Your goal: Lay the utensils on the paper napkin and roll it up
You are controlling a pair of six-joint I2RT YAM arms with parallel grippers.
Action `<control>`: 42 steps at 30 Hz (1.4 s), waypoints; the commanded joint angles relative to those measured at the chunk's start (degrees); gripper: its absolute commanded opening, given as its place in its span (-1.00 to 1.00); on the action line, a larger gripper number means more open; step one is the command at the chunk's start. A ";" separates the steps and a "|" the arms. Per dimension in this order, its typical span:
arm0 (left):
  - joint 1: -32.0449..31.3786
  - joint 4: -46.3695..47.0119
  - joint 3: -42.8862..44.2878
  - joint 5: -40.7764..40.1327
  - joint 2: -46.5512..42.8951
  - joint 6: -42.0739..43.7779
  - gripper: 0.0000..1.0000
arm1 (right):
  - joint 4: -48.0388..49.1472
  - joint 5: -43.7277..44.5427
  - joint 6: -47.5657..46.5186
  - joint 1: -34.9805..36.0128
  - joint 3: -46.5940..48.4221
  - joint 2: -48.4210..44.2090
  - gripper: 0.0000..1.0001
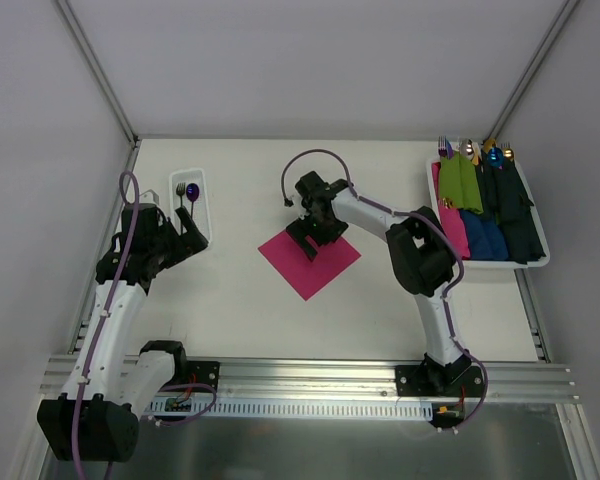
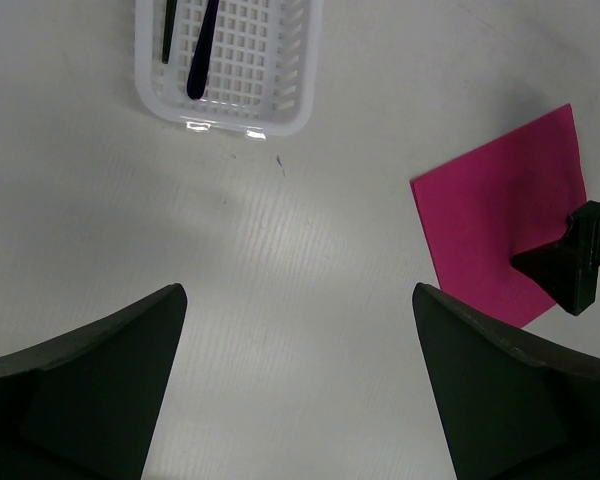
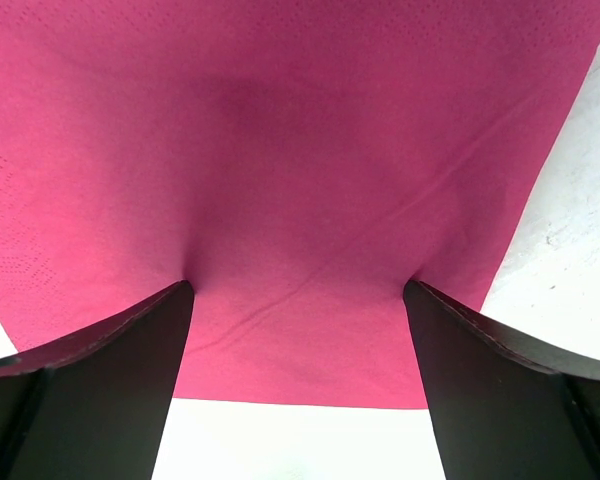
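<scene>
Right gripper [image 3: 298,290] spread on napkin [image 3: 300,120] (edges cropped), left gripper [image 2: 298,290] agape, 2 utensils [image 2: 202,55] cropped

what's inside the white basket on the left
A dark fork and a purple spoon, lying side by side. The left gripper covers the basket's near end from above; the wrist view shows only the two handles.

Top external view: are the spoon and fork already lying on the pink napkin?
No, the spoon and fork lie in the white basket, well apart from the pink napkin.
</scene>
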 commanded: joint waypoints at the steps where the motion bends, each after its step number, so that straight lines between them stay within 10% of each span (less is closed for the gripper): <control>1: -0.01 -0.50 1.07 1.65 0.28 1.34 0.97 | 0.28 -4.50 -1.12 0.68 0.72 3.24 0.82; 19: -0.01 0.29 17.05 -0.46 16.43 6.00 0.84 | -3.59 -16.36 -2.79 -0.02 8.11 -17.93 0.98; 32: 5.17 -4.09 48.34 -1.07 56.40 11.97 -0.70 | -6.23 -20.94 -0.68 -8.45 -15.69 -33.57 0.98; 42: 6.40 -5.33 55.30 -4.68 69.79 15.05 -0.56 | -6.14 -20.23 0.02 -13.38 -20.37 -37.19 0.98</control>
